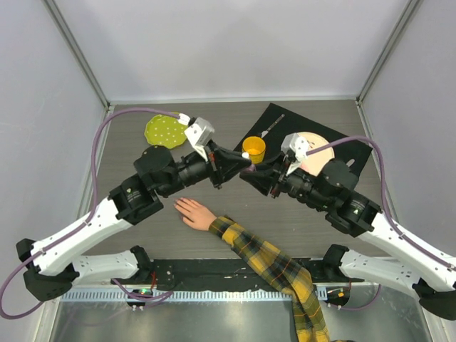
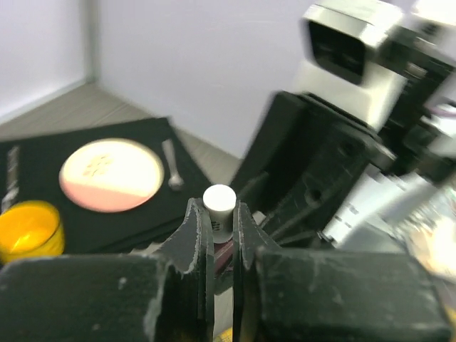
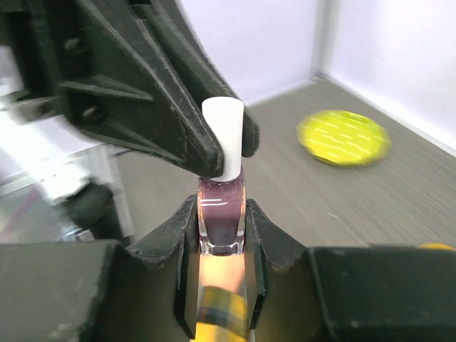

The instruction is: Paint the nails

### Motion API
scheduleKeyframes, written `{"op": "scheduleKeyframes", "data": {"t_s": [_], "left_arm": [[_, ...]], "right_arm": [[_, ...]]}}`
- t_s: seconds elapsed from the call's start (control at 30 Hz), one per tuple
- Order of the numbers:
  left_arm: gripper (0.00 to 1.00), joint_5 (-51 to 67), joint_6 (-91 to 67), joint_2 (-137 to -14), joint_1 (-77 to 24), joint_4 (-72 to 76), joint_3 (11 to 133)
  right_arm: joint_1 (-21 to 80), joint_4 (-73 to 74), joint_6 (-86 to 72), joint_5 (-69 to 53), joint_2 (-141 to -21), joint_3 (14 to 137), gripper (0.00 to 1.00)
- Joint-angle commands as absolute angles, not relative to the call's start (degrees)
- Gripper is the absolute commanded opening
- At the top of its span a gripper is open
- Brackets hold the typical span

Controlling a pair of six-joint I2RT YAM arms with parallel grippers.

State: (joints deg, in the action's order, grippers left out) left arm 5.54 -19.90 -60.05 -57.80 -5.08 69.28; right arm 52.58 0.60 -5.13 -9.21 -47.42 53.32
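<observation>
A nail polish bottle (image 3: 221, 210) with dark purple polish and a white cap (image 3: 223, 135) is held in the air between both arms. My right gripper (image 3: 221, 214) is shut on the glass body. My left gripper (image 2: 219, 211) is shut on the white cap (image 2: 219, 198). In the top view the two grippers, left (image 1: 244, 165) and right (image 1: 251, 177), meet tip to tip above the table's middle. The peach mannequin hand (image 1: 191, 211) with its plaid sleeve (image 1: 274, 267) lies flat below and to the left. Its nails are too small to make out.
A black mat (image 1: 281, 125) at the back holds a yellow cup (image 1: 254, 148), a pink-and-white plate (image 1: 315, 146) and a spoon (image 1: 266, 129). A yellow-green dotted disc (image 1: 164, 130) lies at the back left. Grey walls stand on three sides.
</observation>
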Motion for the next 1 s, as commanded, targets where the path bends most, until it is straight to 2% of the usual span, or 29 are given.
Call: {"op": "scheduleKeyframes", "data": {"t_s": [0.0, 0.03, 0.13, 0.2, 0.3, 0.33, 0.37, 0.43, 0.5, 0.53, 0.6, 0.7, 0.83, 0.97], "left_arm": [[0.00, 30.5, -17.8, -56.0, -58.0, 5.3, 62.5], [0.00, 31.2, -17.4, -55.4, -57.6, 5.2, 62.3], [0.00, 30.4, -15.7, -54.8, -56.9, 0.3, 64.2], [0.00, 27.7, -14.7, -54.8, -56.9, -3.1, 65.6], [0.01, 21.0, -15.0, -54.8, -56.8, -7.5, 68.0], [0.28, 18.7, -15.2, -54.7, -56.9, -10.2, 68.6], [0.44, 16.3, -15.4, -54.4, -56.9, -11.2, 69.2], [0.66, 10.9, -16.3, -53.1, -56.8, -13.4, 70.2], [0.73, 8.4, -17.4, -51.8, -56.9, -14.1, 70.6], [0.80, 5.7, -17.8, -50.7, -56.9, -14.9, 70.8], [0.84, 2.8, -18.5, -50.0, -56.9, -16.3, 71.7], [0.84, -3.6, -19.8, -49.7, -56.9, -17.5, 73.0], [0.78, -8.3, -20.5, -50.3, -56.9, -16.9, 73.0], [0.74, -7.8, -20.5, -53.1, -57.0, -15.4, 73.1]], "right_arm": [[53.4, -14.3, -11.0, -43.5, -44.8, 52.2, 0.01], [53.4, -22.0, -18.7, -51.2, -44.9, 51.4, 0.01], [53.4, -31.7, -29.9, -57.7, -46.4, 50.7, 0.01], [53.4, -31.6, -30.5, -57.7, -45.5, 50.0, 0.01], [53.4, -23.5, -25.3, -54.0, -44.5, 51.0, 0.01], [53.4, -18.7, -23.9, -52.7, -44.4, 51.9, 0.01], [53.4, -16.8, -21.2, -49.8, -44.3, 52.3, 0.01], [53.4, -11.1, -18.4, -47.1, -44.4, 53.3, 0.01], [53.4, -7.1, -14.4, -40.1, -44.6, 54.1, 0.01], [53.4, -3.7, -13.1, -37.4, -45.1, 54.9, 0.01], [53.4, -1.6, -11.4, -28.4, -46.0, 55.6, 0.01], [53.4, 2.5, -10.3, -21.2, -49.4, 58.4, 0.01], [53.4, 3.2, -9.1, -11.5, -52.1, 60.2, 0.01], [53.4, 3.4, -8.1, -7.9, -53.9, 61.1, 0.01]]}}
